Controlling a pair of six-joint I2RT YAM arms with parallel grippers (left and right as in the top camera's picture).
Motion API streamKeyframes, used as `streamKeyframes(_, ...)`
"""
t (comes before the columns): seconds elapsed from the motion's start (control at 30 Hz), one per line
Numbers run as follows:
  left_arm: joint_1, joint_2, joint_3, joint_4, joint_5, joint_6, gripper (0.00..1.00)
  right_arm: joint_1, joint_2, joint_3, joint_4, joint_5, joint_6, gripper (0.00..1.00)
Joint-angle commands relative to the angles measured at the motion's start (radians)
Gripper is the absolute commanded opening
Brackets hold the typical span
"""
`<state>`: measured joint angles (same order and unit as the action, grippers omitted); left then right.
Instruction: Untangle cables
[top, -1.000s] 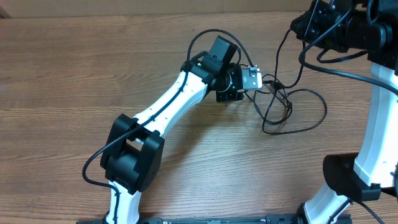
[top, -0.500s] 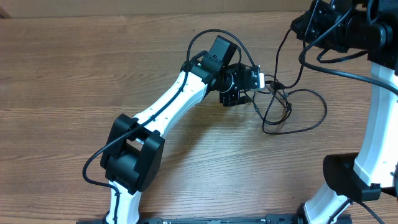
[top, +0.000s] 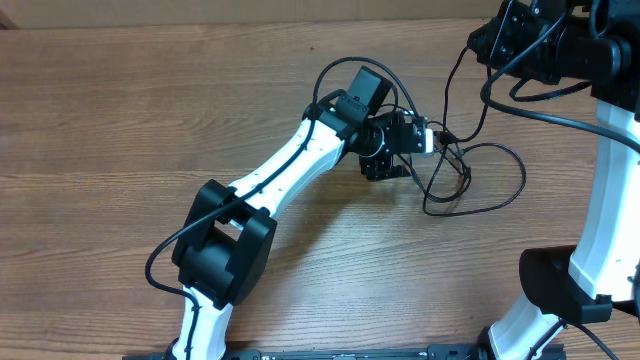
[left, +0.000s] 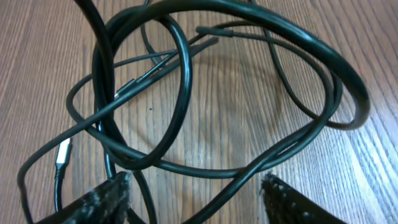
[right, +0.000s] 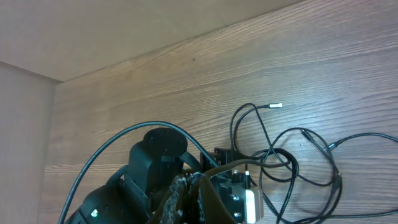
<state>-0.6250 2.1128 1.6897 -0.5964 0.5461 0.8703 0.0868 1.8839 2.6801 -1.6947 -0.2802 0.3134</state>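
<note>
The cables lie in a tangle of thin black loops on the wooden table, right of centre. My left gripper reaches into the tangle's left edge. In the left wrist view it stands open well above the wood, with two cords running between its fingers; a silver plug lies at the left. My right gripper hangs high at the back right, and in its own view it is shut. A thin cord rises from the tangle toward it, and I cannot tell whether it is held.
The left arm stretches diagonally across the middle of the table from the front edge. The right arm's white column stands at the right edge, with thicker black arm wires hanging near it. One plug tip points toward the far side.
My left gripper has moved right and slightly toward the front, into the edge of the tangle. The right arm and the cable loops have not visibly moved.
</note>
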Motion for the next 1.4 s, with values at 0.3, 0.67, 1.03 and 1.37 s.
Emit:
streamKeyframes(0.3,-0.004,0.043,0.014,0.050,-0.024,0.016,0.46,0.006,-0.025,0.003,0.006,0.003,-0.008,0.04)
streamKeyframes(0.67,-0.002,0.050,0.016,0.077,-0.095,-0.028,0.04,0.006,-0.025,0.003,0.006,0.003,-0.008,0.04)
streamKeyframes(1.03,0.045,-0.047,0.026,0.036,-0.257,-0.158,0.04,0.006,-0.025,0.003,0.001,0.164,-0.007,0.04)
streamKeyframes(1.37,0.150,-0.145,0.026,-0.052,-0.257,-0.207,0.04,0.002,-0.025,0.003,0.001,0.406,0.000,0.04)
